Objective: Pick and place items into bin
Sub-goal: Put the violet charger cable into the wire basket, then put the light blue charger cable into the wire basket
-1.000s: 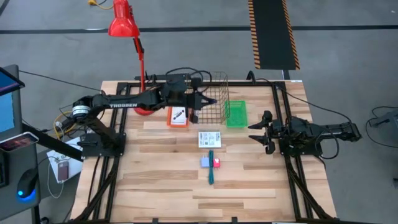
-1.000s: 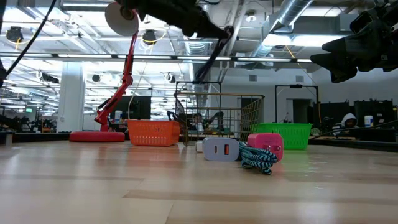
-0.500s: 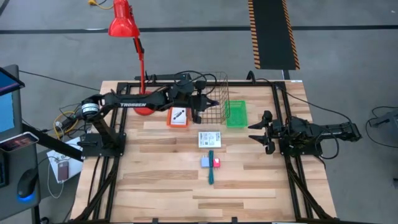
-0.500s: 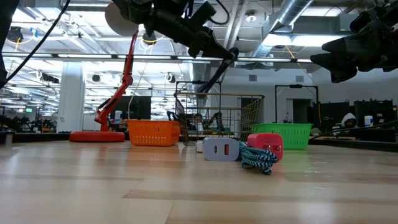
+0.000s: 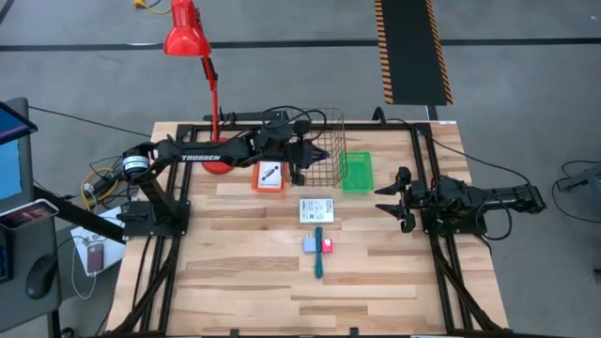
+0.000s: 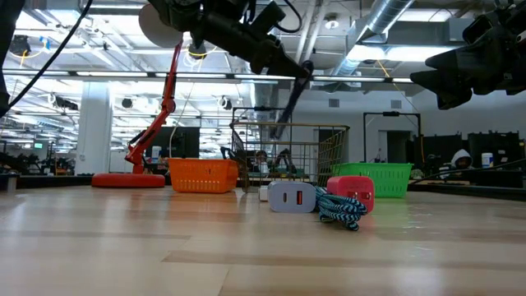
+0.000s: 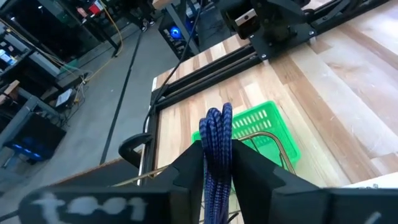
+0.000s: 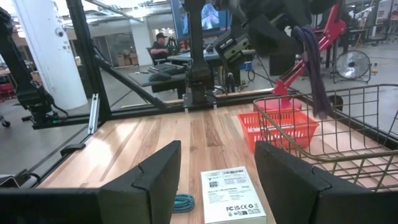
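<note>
My left gripper point(image 5: 300, 158) is over the middle of the wire basket point(image 5: 325, 150), shut on a dark blue braided cord point(image 6: 289, 103) that hangs over the basket. The cord also shows in the right wrist view point(image 8: 314, 68). On the table lie a white printed packet point(image 5: 316, 209), a blue-grey block point(image 5: 310, 244), a pink-red block point(image 5: 327, 245) and a teal braided cord point(image 5: 319, 258). Another white card lies in the orange bin point(image 5: 269, 176). My right gripper point(image 5: 392, 200) waits open at the table's right side. My left gripper pinches the doubled-up blue cord point(image 7: 217, 134) between its two fingers point(image 7: 189, 165), several strands side by side. The fingers slant down toward the table's right. The cord is lifted clear and hangs below the fingertips point(image 6: 283, 123), above the wire basket.
A green bin point(image 5: 357, 171) stands right of the wire basket, and the orange bin stands left of it. A red desk lamp point(image 5: 188, 38) rises from its base at the far left. Black frame rails point(image 5: 427, 169) border the table. Bare wood lies toward the near edge.
My left gripper has reached a little farther toward the table's right, to the wire basket, and come down slightly. The blue cord it carries has swung from a slant to hang more nearly straight down over the basket.
</note>
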`<state>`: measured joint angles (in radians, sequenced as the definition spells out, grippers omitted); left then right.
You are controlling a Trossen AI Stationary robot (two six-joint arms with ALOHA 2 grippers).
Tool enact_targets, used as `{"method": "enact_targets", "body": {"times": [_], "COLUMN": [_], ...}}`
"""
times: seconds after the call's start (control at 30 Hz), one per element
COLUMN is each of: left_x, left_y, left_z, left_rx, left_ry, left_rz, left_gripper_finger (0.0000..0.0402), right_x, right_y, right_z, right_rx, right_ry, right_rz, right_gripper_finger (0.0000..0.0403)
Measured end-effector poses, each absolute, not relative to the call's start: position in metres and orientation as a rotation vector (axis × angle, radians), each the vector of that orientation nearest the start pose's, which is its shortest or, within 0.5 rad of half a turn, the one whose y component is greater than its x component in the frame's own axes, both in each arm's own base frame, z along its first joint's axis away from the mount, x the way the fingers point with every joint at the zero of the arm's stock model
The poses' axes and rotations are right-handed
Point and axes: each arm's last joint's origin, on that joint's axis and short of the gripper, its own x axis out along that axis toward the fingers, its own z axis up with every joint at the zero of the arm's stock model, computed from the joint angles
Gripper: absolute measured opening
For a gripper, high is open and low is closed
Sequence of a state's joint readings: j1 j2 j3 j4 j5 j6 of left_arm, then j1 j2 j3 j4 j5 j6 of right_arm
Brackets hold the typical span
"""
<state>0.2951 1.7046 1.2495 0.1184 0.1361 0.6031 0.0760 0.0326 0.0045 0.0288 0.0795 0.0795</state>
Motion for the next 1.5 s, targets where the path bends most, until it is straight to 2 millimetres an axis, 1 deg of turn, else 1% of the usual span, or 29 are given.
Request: {"method": "enact_targets", "body": {"times": [0.2,0.67,0.83,1.13,1.27,1.37,1.5], "left_x": [0.376,0.375,0.375,0.372,0.371,0.371,0.373], "left_y": [0.111,0.111,0.111,0.109,0.1,0.088,0.066], "left_z": [0.278,0.276,0.275,0.267,0.263,0.258,0.254], "left_rx": [0.503,0.471,0.446,0.408,0.365,0.361,0.39], "left_ry": [0.384,0.409,0.418,0.496,0.522,0.554,0.591], "left_rz": [0.081,0.08,0.082,0.045,-0.069,-0.146,-0.221], "left_gripper_finger": [0.0089,0.0122,0.0128,0.0128,0.0128,0.0128,0.0128], "right_x": [0.099,0.099,0.099,0.099,0.099,0.099,0.099], "right_y": [0.005,0.005,0.005,0.005,0.005,0.005,0.005], "right_z": [0.165,0.165,0.165,0.165,0.165,0.165,0.165], "right_rx": [0.08,0.08,0.08,0.08,0.08,0.08,0.08], "right_ry": [-0.001,-0.002,-0.001,-0.001,-0.002,-0.001,-0.002], "right_rz": [-0.004,-0.004,-0.003,-0.003,-0.003,-0.004,-0.004], "right_gripper_finger": [0.0198,0.0198,0.0198,0.0198,0.0198,0.0198,0.0198]}}
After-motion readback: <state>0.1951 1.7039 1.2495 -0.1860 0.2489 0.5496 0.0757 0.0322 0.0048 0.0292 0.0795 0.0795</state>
